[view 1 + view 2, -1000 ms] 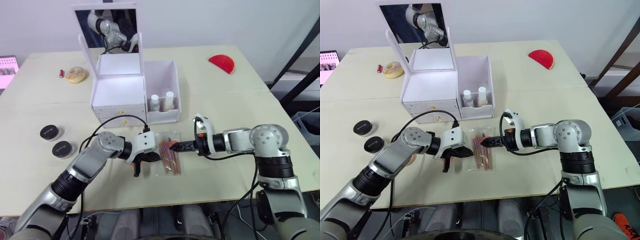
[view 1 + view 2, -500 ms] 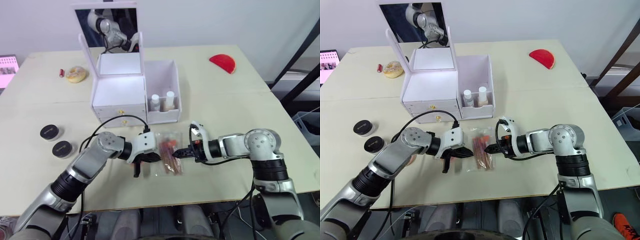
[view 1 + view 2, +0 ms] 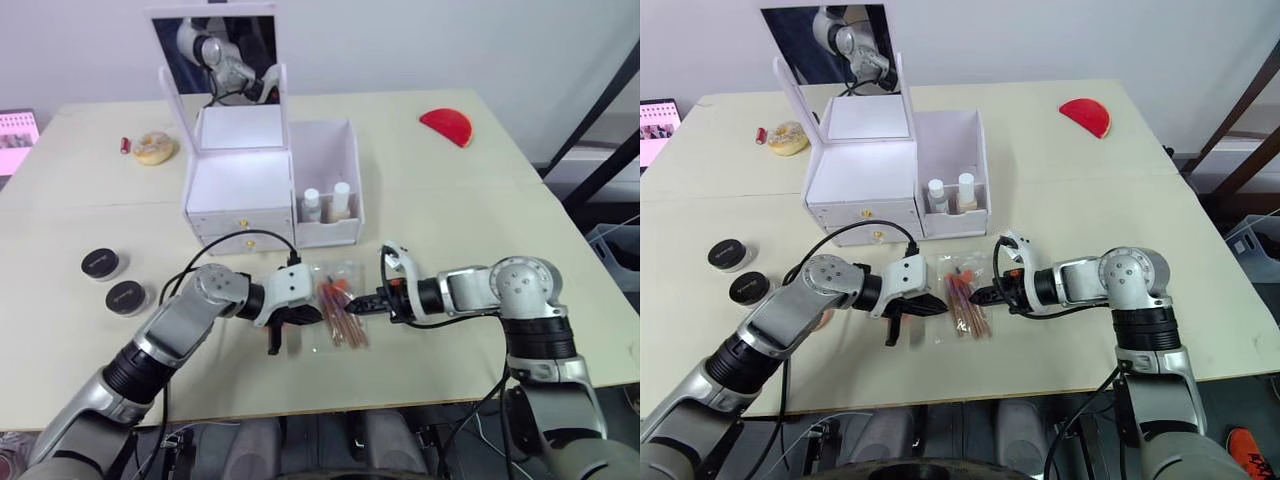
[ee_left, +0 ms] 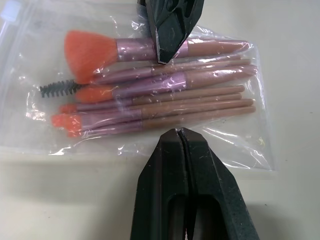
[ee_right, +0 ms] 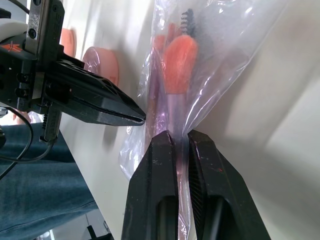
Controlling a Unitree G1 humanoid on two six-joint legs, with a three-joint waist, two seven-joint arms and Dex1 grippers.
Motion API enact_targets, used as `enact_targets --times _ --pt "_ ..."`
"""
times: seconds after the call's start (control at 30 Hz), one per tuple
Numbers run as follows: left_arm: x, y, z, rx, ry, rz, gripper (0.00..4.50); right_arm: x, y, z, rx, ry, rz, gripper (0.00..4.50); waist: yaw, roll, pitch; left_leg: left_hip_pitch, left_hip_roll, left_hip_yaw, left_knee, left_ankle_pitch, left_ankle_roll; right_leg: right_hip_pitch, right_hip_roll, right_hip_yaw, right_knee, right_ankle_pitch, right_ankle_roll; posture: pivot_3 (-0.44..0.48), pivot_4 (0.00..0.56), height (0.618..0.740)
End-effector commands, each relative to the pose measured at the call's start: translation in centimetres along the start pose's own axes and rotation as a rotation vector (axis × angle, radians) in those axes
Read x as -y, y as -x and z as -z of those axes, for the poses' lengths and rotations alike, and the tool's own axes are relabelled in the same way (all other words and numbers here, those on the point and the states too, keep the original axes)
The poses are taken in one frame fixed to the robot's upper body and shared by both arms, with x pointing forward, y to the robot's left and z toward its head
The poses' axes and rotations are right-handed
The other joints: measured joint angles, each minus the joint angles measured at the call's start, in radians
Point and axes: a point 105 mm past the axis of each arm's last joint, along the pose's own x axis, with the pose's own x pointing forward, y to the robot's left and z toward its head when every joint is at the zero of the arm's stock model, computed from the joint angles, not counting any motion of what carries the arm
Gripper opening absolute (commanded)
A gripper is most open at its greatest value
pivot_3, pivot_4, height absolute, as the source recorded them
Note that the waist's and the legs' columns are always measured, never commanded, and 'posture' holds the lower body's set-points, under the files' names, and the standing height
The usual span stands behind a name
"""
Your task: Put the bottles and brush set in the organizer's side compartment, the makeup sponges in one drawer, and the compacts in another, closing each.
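Observation:
The brush set (image 3: 338, 314), pink-handled brushes with orange bristles in a clear bag, lies on the table in front of the white organizer (image 3: 240, 182). My right gripper (image 3: 362, 307) is shut on a brush handle through the bag (image 5: 176, 112). My left gripper (image 4: 180, 135) is shut, its tips at the bag's opposite edge. Two bottles (image 3: 311, 205) (image 3: 341, 200) stand in the side compartment (image 3: 327, 150). Both drawers (image 3: 240, 231) are shut. Two black compacts (image 3: 100, 263) (image 3: 125, 297) lie at the left. Pink sponges (image 5: 100, 65) lie beyond my left gripper in the right wrist view.
The organizer's mirror lid (image 3: 212, 55) stands open. A round yellowish piece (image 3: 153, 148) and a small red stick (image 3: 124, 146) lie at the far left. A red half-round piece (image 3: 446, 126) lies at the far right. Bare table (image 3: 450, 220) stretches to the right.
My right gripper has shut on the brush set. The bag has shifted and tilted a little. My left gripper has stayed at the bag's left edge.

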Motion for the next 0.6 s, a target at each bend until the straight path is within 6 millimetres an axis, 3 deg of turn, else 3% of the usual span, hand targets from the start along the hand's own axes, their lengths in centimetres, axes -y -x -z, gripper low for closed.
enact_targets --times 0.03,0.23,0.37,0.6 --pt "-0.5 0.8 -1.9 0.078 -0.010 -0.010 1.30 -0.3 0.9 -1.0 0.030 0.015 -0.009 0.00 0.000 0.000 0.000 0.000 0.000 0.000 0.000 0.000 0.000 0.000 0.000 0.000 0.000 0.000 0.000 0.000 0.150 0.739" --pt "-0.5 2.2 -3.3 0.130 -0.005 -0.013 4.40 -0.4 1.4 -1.4 0.048 0.015 -0.017 0.00 0.000 0.000 0.001 -0.001 0.000 0.000 0.000 0.000 0.000 -0.001 0.000 0.000 -0.001 0.000 0.000 0.000 0.150 0.739" --pt "0.0 4.8 -4.5 0.172 0.014 -0.027 4.46 -0.8 2.4 -2.3 0.093 0.038 -0.021 0.00 -0.003 0.000 0.002 -0.001 0.000 0.000 -0.001 0.000 0.000 -0.001 0.000 0.000 -0.001 0.000 0.000 0.000 0.150 0.739" --pt "2.4 11.7 -5.7 0.291 0.118 -0.070 4.46 -3.3 5.9 -3.7 0.218 0.176 -0.065 0.00 -0.003 0.001 0.003 -0.003 0.000 0.000 -0.003 -0.001 0.001 -0.004 0.000 0.000 -0.001 -0.001 0.001 0.000 0.150 0.739"
